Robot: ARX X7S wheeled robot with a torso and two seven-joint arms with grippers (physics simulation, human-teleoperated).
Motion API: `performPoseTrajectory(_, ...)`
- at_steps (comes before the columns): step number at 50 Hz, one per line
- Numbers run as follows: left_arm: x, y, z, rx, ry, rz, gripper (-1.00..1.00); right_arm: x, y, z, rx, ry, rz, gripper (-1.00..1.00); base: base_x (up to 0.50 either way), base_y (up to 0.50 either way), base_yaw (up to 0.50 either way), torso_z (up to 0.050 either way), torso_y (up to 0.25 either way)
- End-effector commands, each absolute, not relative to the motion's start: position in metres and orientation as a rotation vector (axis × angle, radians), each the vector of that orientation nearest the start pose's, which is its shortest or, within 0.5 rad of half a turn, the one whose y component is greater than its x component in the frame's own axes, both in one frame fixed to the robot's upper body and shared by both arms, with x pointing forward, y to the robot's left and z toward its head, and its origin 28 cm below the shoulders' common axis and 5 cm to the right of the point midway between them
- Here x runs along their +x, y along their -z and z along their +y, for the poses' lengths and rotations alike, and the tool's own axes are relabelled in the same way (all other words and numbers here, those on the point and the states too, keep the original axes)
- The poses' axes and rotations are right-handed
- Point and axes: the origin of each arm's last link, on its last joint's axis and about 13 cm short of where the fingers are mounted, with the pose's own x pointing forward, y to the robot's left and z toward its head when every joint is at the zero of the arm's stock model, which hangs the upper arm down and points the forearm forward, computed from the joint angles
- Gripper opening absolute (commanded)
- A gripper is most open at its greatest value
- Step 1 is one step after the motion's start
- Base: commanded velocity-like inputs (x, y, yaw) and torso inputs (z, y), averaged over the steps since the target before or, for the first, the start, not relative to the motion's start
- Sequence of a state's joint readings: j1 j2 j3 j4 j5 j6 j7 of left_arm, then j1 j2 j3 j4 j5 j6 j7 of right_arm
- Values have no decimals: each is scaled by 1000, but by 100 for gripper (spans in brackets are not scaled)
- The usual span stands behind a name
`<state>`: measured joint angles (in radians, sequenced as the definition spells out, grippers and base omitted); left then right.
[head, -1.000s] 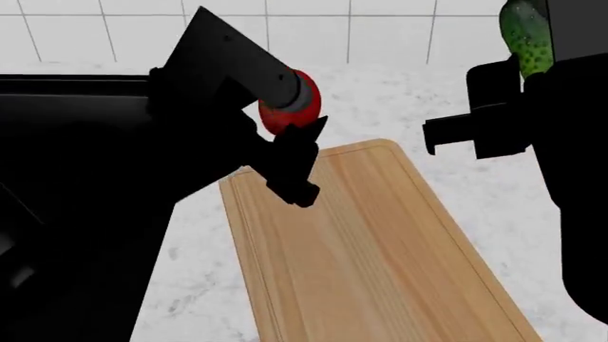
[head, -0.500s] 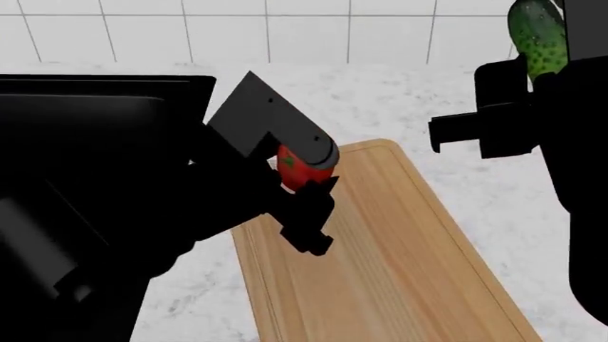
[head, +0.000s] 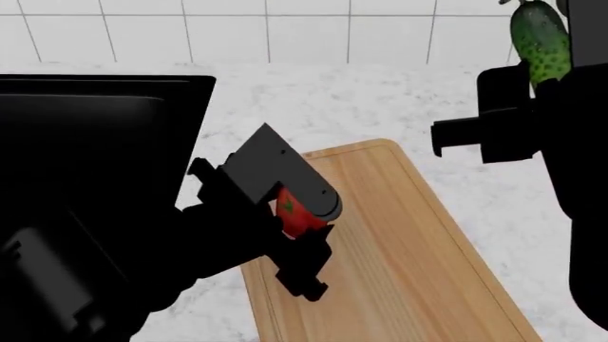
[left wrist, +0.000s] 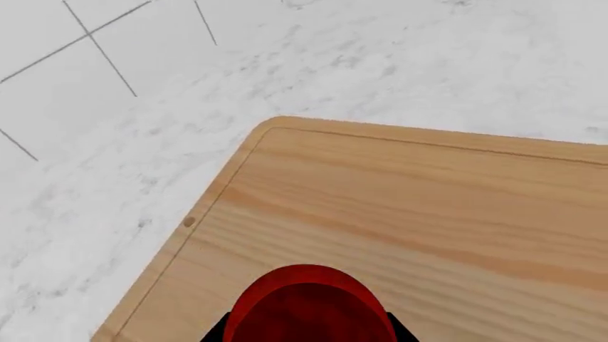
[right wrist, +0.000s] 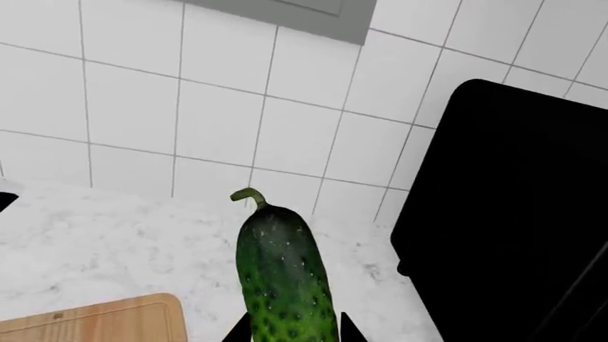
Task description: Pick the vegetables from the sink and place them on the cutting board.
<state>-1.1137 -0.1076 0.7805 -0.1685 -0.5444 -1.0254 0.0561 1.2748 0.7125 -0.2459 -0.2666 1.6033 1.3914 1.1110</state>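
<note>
Your left gripper (head: 306,235) is closed on the tomato (head: 296,211), a glossy red ball with a small green stem mark on the side facing the head camera. It hangs just over the cutting board's (head: 399,242) near-sink half, at the board's left long edge; whether it touches the wood cannot be told. The board is pale wood with straight grain, rounded corners and a thin groove running inside its edge, lying on the white marble counter (head: 380,100) just right of the black sink (head: 85,121).

The left wrist view shows what the head view hides: the tomato (left wrist: 309,306) from above as a dark red dome, the board (left wrist: 428,206) corner beyond it, and a small knot beside the groove.

Your right gripper (right wrist: 290,331) clamps the cucumber (right wrist: 283,274), dark green and bumpy with a curled stem. In the head view the cucumber (head: 542,43) is high above the counter, right of the board. Only the right wrist view shows its full stem end against the tiled wall (right wrist: 190,107).
</note>
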Motion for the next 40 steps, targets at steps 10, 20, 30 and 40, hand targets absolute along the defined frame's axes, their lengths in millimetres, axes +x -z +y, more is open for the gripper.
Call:
performPoseTrajectory(10, 337, -194, 109, 418, 726, 352, -100, 246, -323, -155, -198, 123, 102, -100, 0, 0, 0, 0, 1)
performPoseTrajectory(20, 339, -192, 110, 442, 698, 343, 100, 244, -323, -155, -198, 124, 104, -100, 0, 0, 1, 0, 0)
performPoseTrajectory(30, 340, -197, 110, 437, 697, 330, 100, 245, -321, -156, -196, 122, 108, -100, 0, 0, 0, 0, 0)
performPoseTrajectory(40, 335, -243, 118, 243, 676, 118, 100, 244, -324, -150, -215, 142, 197, -100, 0, 0, 0, 0, 0)
